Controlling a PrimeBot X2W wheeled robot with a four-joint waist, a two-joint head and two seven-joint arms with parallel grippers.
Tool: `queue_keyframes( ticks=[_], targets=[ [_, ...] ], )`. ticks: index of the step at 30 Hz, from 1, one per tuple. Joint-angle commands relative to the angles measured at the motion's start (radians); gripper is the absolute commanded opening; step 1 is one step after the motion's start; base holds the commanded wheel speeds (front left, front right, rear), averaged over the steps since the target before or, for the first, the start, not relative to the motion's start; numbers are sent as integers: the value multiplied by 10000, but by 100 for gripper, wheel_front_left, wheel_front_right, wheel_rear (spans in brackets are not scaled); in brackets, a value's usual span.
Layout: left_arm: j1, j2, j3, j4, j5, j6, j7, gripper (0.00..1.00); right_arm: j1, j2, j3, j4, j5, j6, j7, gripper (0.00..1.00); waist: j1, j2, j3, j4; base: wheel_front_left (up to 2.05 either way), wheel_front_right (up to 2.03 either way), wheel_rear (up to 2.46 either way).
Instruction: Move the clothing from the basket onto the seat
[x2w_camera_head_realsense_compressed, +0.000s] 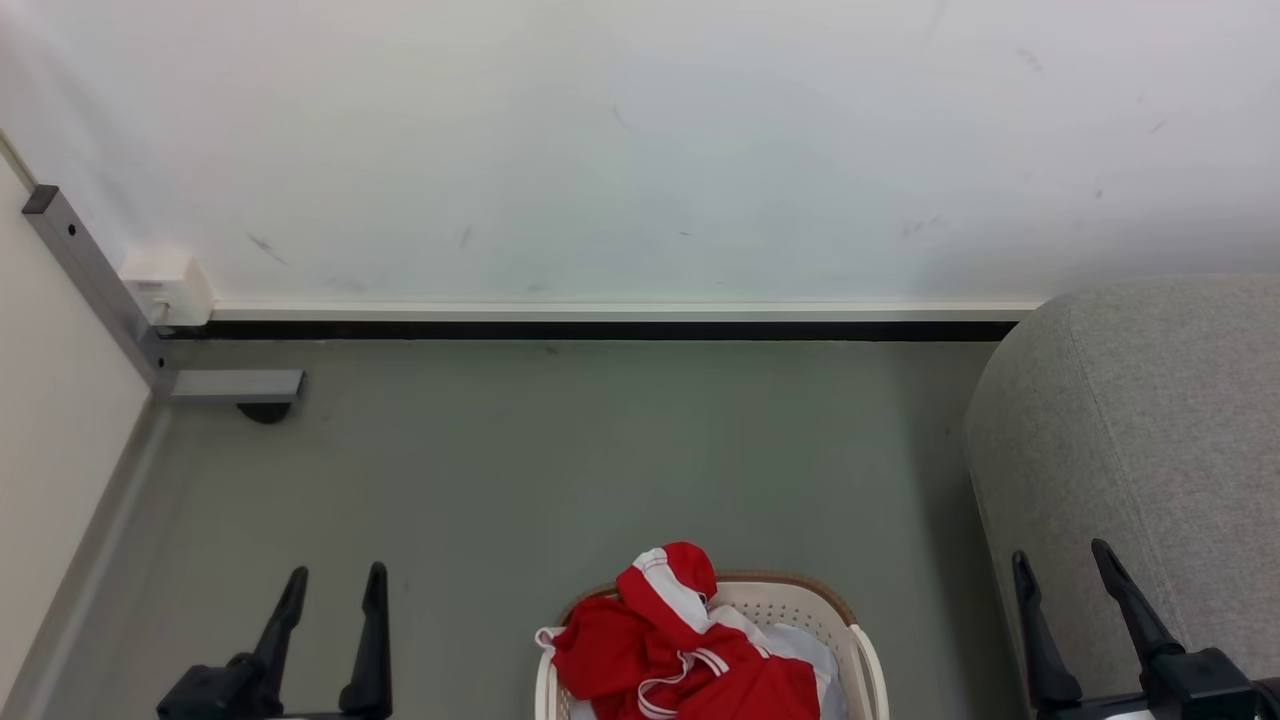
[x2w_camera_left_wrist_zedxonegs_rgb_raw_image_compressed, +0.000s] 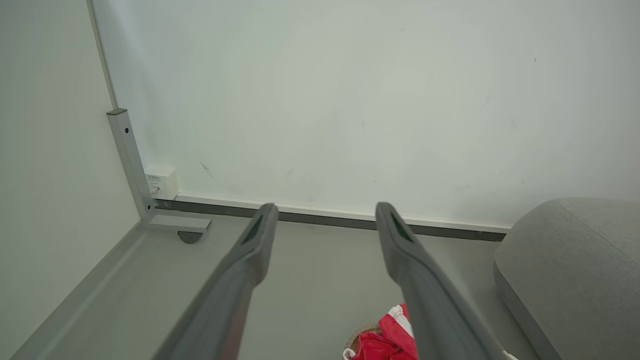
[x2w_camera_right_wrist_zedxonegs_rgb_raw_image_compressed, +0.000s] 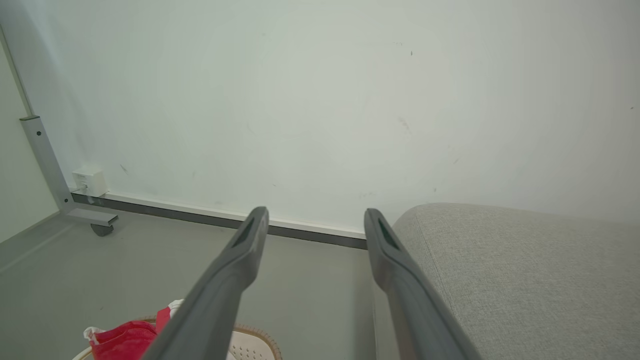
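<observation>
- The left claw (x2w_camera_head_realsense_compressed: 337, 572) sits at the lower left of the head view with its two dark fingers spread apart. Nothing is between them, and it hangs over bare grey floor (x2w_camera_head_realsense_compressed: 600, 450).
- The right claw (x2w_camera_head_realsense_compressed: 1059, 552) is at the lower right, also spread wide and holding nothing. In the head view its fingers overlap the near edge of the seat (x2w_camera_head_realsense_compressed: 1150, 450).
- The clothing (x2w_camera_head_realsense_compressed: 680, 640) is a bright red heap with white panels and red-and-white striped trim. It lies in the basket (x2w_camera_head_realsense_compressed: 866, 655), and a hood stands up above the far rim.
- A pale cloth (x2w_camera_head_realsense_compressed: 805, 642) shows beneath the red garments on the basket's right side.
- The basket is cream-white with perforated walls and a brown rim. It stands on the floor between the two claws, near the seat but apart from it.
- The seat is grey woven fabric with a rounded corner. It stands against the wall (x2w_camera_head_realsense_compressed: 640, 150) on the right.
- A dark skirting strip (x2w_camera_head_realsense_compressed: 600, 330) runs along the foot of the wall.
- At the left, a grey metal post (x2w_camera_head_realsense_compressed: 90, 270) leans beside a small white box (x2w_camera_head_realsense_compressed: 165, 285) fixed low on the wall.
- The box carries small marks, too small to read.
- The wall has a few faint scuffs.
</observation>
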Motion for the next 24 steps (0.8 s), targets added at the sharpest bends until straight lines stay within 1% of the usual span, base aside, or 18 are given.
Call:
queue_keyframes(
  ticks=[1, 8, 19, 24],
  targets=[
    [133, 73, 20, 45, 104, -11, -20, 100, 64, -78, -10, 50, -35, -21, -30, 100, 0, 0, 6, 5, 0, 0, 0],
    [90, 71, 7, 159, -59, -20, -17, 100, 48, -74, -136, 108, 187, -21, -19, 100, 0, 0, 20, 17, 0, 0, 0],
    [103, 70, -80, 244, -191, -12, -17, 100, -15, -73, -167, 89, 219, -21, -19, 100, 0, 0, 64, -24, 0, 0, 0],
    [-161, 72, -174, 218, -114, -13, -17, 100, -160, -73, -109, 1, 251, -21, -19, 100, 0, 0, 298, -138, 0, 0, 0]
  ],
)
